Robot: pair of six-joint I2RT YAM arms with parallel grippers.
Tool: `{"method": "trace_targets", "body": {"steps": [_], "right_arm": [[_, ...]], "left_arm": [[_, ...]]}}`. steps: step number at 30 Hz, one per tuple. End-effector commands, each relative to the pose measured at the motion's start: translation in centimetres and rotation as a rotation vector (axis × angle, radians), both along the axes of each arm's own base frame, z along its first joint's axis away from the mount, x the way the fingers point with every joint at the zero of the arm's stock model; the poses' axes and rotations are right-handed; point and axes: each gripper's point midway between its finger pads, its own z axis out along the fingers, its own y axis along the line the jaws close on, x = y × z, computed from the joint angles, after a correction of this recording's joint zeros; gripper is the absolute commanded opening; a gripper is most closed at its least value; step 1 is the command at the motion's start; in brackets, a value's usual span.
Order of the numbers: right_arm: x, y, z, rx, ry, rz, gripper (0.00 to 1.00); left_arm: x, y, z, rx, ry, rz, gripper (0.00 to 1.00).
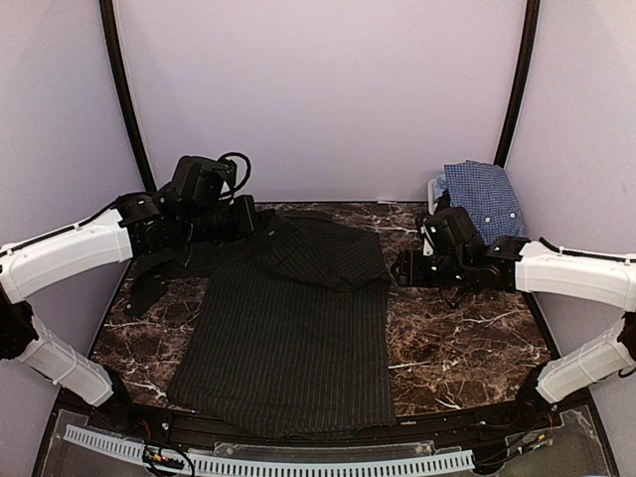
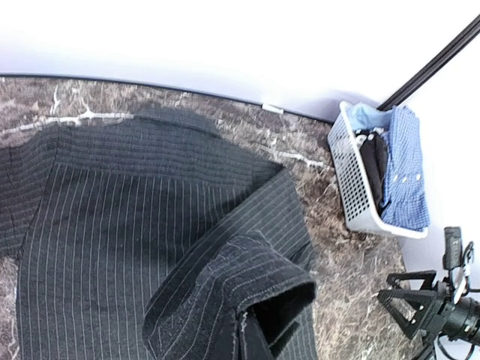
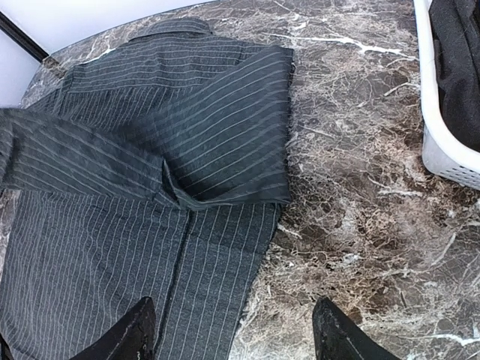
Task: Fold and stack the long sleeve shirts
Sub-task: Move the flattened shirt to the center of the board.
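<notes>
The black shirt (image 1: 293, 338) lies in the middle of the counter (image 1: 467, 348), a sleeve folded across it. My left hand (image 1: 256, 221) is closed tight at its far left; whether it grips cloth I cannot tell. My right hand (image 3: 236, 337) hangs spread wide beside its right edge. The blue shirt (image 1: 482, 199) sits in the basket (image 2: 352, 195), far right corner

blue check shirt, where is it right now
Top view: the blue check shirt is at the far right corner of the table, draped in the white basket just behind the right gripper.
</notes>
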Motion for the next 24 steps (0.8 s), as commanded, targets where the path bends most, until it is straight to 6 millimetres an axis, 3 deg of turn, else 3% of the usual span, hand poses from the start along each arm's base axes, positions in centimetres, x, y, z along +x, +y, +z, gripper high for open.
{"method": "trace_targets", "body": {"steps": [1, 7, 11, 13, 16, 19, 24], "right_arm": [[0.2, 0.4, -0.4, -0.006, 0.004, 0.013, 0.69], [-0.6, 0.3, -2.2, -0.014, 0.051, 0.032, 0.69], [-1.0, 0.2, -3.7, -0.035, 0.085, 0.039, 0.69], [-0.7, 0.5, -4.2, -0.045, 0.09, 0.044, 0.69], [0.0, 1.4, -4.5, -0.047, 0.093, 0.056, 0.69], [0.8, 2.2, -4.1, -0.041, 0.08, 0.068, 0.69], [2.1, 2.2, -4.1, -0.083, 0.068, 0.061, 0.69]], "left_arm": [[0.0, -0.5, -0.7, -0.041, 0.01, -0.027, 0.0], [1.2, 1.0, 0.0, -0.015, -0.042, -0.004, 0.0], [2.7, 2.4, 1.7, 0.01, -0.123, -0.011, 0.0], [2.9, 2.2, 2.9, 0.023, -0.19, -0.069, 0.0], [1.6, -0.4, 4.2, 0.014, -0.278, -0.278, 0.0], [-0.8, -2.9, 2.9, 0.033, -0.273, -0.511, 0.0], [-3.5, -2.8, -1.9, 0.074, -0.151, -0.627, 0.0]]}}
